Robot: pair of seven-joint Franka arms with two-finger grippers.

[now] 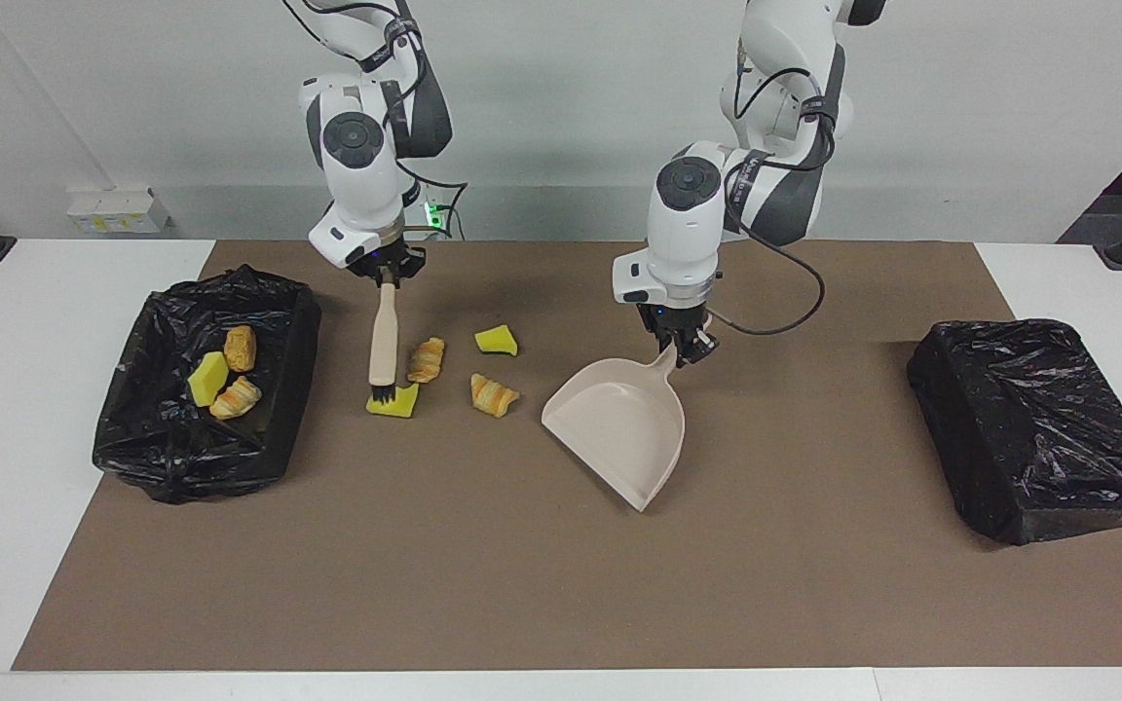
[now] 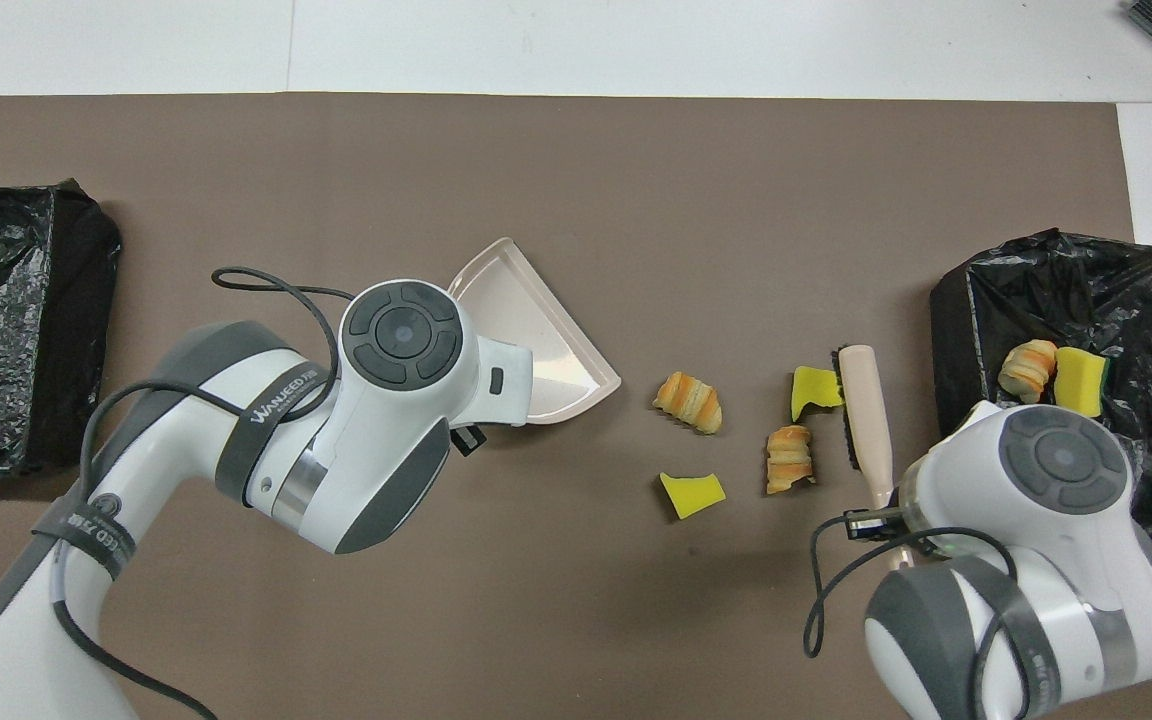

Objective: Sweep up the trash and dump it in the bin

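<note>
A: Facing view?
B: The right gripper [image 1: 387, 276] is clamped on the brush [image 1: 383, 341], whose bristles meet a yellow sponge wedge [image 1: 395, 401] directly below. The left gripper [image 1: 684, 352] pinches the dustpan [image 1: 624, 428] handle, pan tilted beneath it. 4 trash pieces lie on the mat between the 2 grippers; 3 sit in the lined bin [image 1: 274, 428] beside the right gripper.

A: Overhead?
B: The brush [image 2: 864, 410] stands just beside that wedge [image 2: 812, 391]. The dustpan [image 2: 536, 330] pokes out from under the left wrist. 2 pastry bits [image 2: 689, 401] and another wedge [image 2: 691, 494] lie between.

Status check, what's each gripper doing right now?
Right gripper shut on brush, bristles at yellow sponge wedge. Left gripper shut on dustpan. Nothing blocking.
</note>
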